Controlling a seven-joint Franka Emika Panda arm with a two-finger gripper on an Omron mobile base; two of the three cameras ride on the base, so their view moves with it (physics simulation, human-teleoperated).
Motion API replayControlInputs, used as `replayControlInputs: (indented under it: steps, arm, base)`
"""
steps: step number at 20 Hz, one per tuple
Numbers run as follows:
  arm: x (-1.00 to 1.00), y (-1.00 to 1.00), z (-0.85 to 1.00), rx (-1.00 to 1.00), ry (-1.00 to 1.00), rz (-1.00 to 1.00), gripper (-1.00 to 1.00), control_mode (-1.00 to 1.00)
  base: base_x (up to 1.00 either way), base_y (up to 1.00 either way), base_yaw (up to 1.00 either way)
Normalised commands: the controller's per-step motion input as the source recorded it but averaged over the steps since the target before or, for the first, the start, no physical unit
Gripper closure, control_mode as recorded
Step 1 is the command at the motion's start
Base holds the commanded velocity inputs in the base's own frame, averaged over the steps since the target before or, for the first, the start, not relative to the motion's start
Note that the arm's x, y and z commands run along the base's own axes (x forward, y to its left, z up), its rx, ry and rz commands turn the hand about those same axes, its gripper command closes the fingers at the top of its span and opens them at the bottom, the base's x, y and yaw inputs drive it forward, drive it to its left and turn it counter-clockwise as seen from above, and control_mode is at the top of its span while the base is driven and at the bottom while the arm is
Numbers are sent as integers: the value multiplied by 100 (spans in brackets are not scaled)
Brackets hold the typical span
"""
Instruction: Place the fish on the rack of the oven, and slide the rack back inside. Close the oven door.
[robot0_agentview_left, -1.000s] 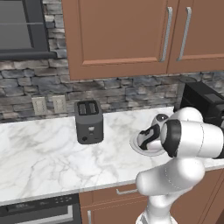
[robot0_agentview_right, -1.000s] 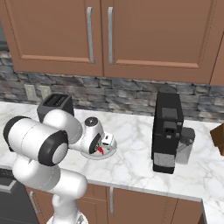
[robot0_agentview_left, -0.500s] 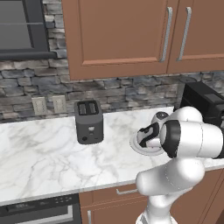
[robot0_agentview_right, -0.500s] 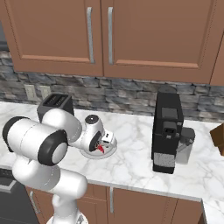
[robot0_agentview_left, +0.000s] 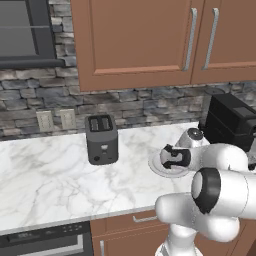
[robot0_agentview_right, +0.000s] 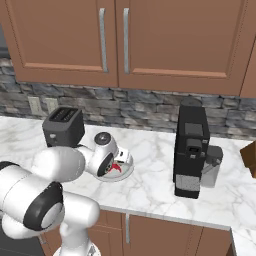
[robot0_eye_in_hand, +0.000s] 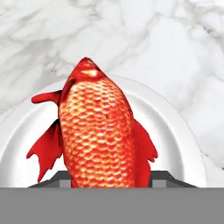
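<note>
A red-orange fish (robot0_eye_in_hand: 98, 131) lies on a white plate (robot0_eye_in_hand: 179, 131) on the marble counter. My gripper (robot0_eye_in_hand: 109, 177) points down at it, and its two dark fingertips (robot0_eye_in_hand: 64, 176) press against the fish's flanks. From the right base view the fish (robot0_agentview_right: 116, 168) shows as a red patch on the plate (robot0_agentview_right: 127, 171), under my hand (robot0_agentview_right: 106, 159). In the left base view my hand (robot0_agentview_left: 175, 157) covers most of the plate (robot0_agentview_left: 157, 170). The oven, its rack and the oven door are out of view.
A black toaster (robot0_agentview_left: 101, 138) stands left of the plate. A black coffee machine (robot0_agentview_right: 191, 150) stands to its right. Brown wall cabinets (robot0_agentview_left: 150, 40) hang above the counter. A dark appliance front (robot0_agentview_left: 45, 241) sits under the counter at the left.
The jaws have closed in from wide apart onto the fish's sides. The arm has moved lower, and the plate has stayed where it was.
</note>
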Motion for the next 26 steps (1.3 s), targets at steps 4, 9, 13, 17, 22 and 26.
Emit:
replayControlInputs:
  steps: [4, 9, 13, 17, 22, 26]
  arm:
    - [-49, 0, 90, 0, -27, 14, 100, -100]
    - [-55, 0, 58, 0, -15, 14, 100, -100]
    - [-42, 12, 35, -4, -2, 12, 100, -100]
    - [-30, 2, 29, -2, 0, 2, 100, -100]
    - [-21, 0, 27, 0, 0, 0, 100, -100]
    - [-34, 1, 30, -2, -1, 0, 100, -100]
  base:
    - [0, 0, 0]
    - [0, 0, 0]
    - [0, 0, 0]
    - [0, 0, 0]
    - [0, 0, 0]
    - [0, 0, 0]
